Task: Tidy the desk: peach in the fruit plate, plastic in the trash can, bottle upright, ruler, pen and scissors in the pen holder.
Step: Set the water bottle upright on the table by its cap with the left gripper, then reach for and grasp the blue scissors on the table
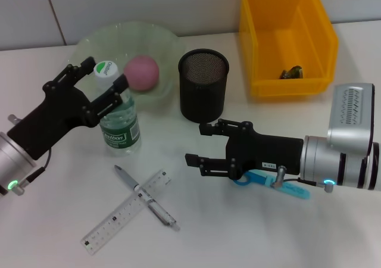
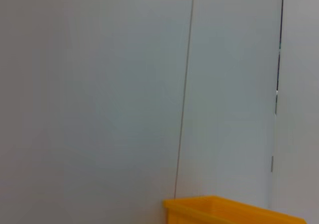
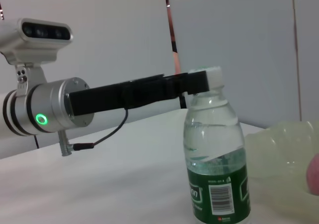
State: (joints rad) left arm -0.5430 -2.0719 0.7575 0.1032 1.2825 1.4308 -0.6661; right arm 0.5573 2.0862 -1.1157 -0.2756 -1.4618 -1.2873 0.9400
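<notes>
**Sam:** Looking at the desk, what is done so far?

**Mia:** The peach [image 1: 141, 72] sits in the plate [image 1: 80, 50]. Something dark and crumpled lies in the yellow bin [image 1: 262, 80]; I think it is the plastic [image 1: 292, 72]. The bottle [image 1: 118, 122] stands up, just in front of the plate.

**Sam:** Is the left gripper [image 1: 101, 84] holding it?

**Mia:** Its fingers are spread, one on each side of the white cap [image 1: 105, 69]. In the right wrist view one finger [image 3: 197, 82] looks like it touches the cap. I can't tell if it grips or not.

**Sam:** So what is left?

**Mia:** The pen holder [image 1: 203, 84] has nothing sticking out of it. The ruler [image 1: 122, 214] and the pen [image 1: 152, 201] lie crossed on the desk, with the pen on top. The scissors [image 1: 280, 186] are still out too.

**Sam:** Where are they?

**Mia:** Under the right arm. I see only the blue handles. The blades are hidden.

**Sam:** And the right gripper [image 1: 201, 144]?

**Mia:** It hangs over the desk in front of the pen holder. Its fingers are apart and hold nothing.

**Sam:** Anything else hard to see?

**Mia:** The left wrist view shows just a wall and a corner of the bin. I can't see to the bottom of the pen holder either.
</notes>
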